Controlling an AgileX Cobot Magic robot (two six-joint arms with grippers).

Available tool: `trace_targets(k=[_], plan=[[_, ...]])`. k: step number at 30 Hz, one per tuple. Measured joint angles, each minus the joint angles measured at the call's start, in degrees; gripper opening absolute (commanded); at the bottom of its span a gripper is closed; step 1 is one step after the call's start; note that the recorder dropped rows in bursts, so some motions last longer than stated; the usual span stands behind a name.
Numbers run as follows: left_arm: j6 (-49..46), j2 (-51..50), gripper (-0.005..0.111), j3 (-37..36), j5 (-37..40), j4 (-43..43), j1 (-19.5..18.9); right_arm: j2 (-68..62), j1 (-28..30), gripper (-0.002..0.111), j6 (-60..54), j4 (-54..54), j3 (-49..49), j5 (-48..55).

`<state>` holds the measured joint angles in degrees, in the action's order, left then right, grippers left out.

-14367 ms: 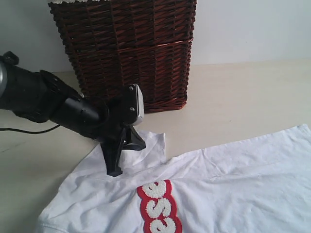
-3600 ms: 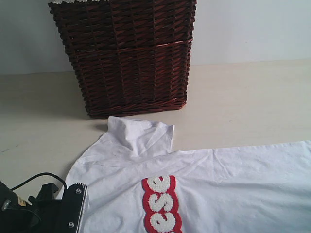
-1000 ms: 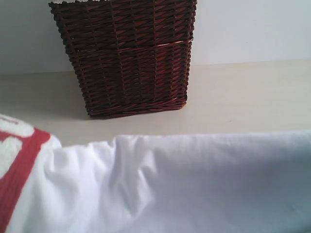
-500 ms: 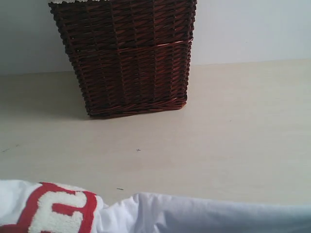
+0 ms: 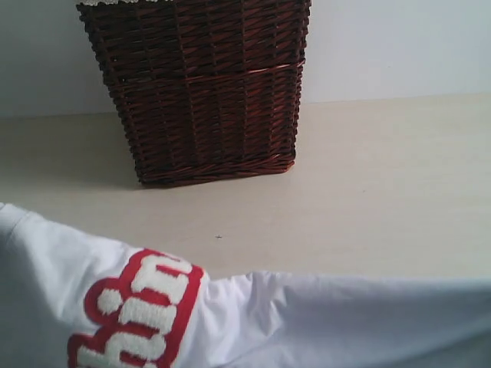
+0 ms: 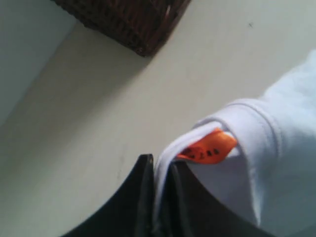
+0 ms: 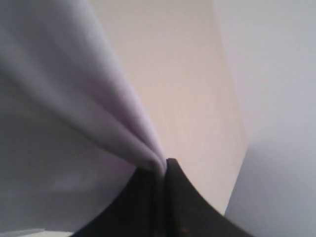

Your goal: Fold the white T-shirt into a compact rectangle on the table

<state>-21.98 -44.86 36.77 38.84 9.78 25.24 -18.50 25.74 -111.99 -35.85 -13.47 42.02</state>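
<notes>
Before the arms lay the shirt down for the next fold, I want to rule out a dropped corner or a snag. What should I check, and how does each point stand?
1. The left gripper shut on the white T-shirt, beside the orange neck tag: ok.
2. The right gripper shut on a fold of the shirt: ok.
3. Shirt apart from the wicker basket: ok, bare table lies between them.
4. Fabric hanging smooth between the two grips: cannot tell, most of it is out of frame.
5. Lower hem lifted off the table: cannot tell, it is below the frame edge.
</notes>
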Motion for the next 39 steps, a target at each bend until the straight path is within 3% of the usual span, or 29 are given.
trace_targets(k=[5,9,19,24,25,27,28,29,30,32,37,39], plan=[[5.2,-8.2,0.000,0.0,-9.7,6.7,0.0,-7.6,0.0,0.000,-7.5,-18.9,0.0,-12.4],[10.3,-15.0,0.000,0.0,-14.9,11.6,-0.6,-16.3,0.0,0.000,-8.1,-24.9,0.0,-16.4],[12.8,-25.9,0.000,-0.1,-28.5,16.7,-12.6,-36.5,0.0,0.000,-8.1,-33.3,-2.7,-17.6],[12.8,-28.3,0.002,-0.1,-36.6,16.9,-15.4,-43.2,0.0,0.014,-8.1,-40.2,-8.5,-15.9],[12.8,-28.5,0.006,-0.1,-38.3,17.1,-15.5,-44.1,0.0,0.020,-8.1,-41.1,-9.5,-15.8],[12.8,-29.5,0.028,-0.1,-42.1,17.4,-15.7,-47.3,0.0,0.041,-8.1,-42.4,-12.7,-14.4],[12.8,-29.9,0.050,-0.1,-43.1,17.4,-15.7,-48.4,0.0,0.057,-8.1,-42.7,-13.5,-13.8],[12.8,-31.1,0.065,-0.1,-44.5,17.4,-15.9,-50.0,0.0,0.064,-8.1,-43.0,-14.5,-13.6],[12.8,-31.8,0.089,-0.1,-45.1,17.4,-16.0,-50.8,0.0,0.074,-8.1,-43.3,-14.9,-13.6],[14.2,-33.5,0.105,-0.1,-46.4,17.4,-16.0,-51.4,0.0,0.074,-8.1,-44.1,-15.1,-14.0],[14.9,-34.6,0.105,-0.1,-51.6,17.1,-16.0,-51.2,0.0,0.067,-8.1,-49.5,-15.9,-12.7],[13.5,-31.5,0.094,-0.1,-53.8,17.1,-16.0,-48.8,0.0,0.049,-8.1,-49.2,-17.9,-7.6]])
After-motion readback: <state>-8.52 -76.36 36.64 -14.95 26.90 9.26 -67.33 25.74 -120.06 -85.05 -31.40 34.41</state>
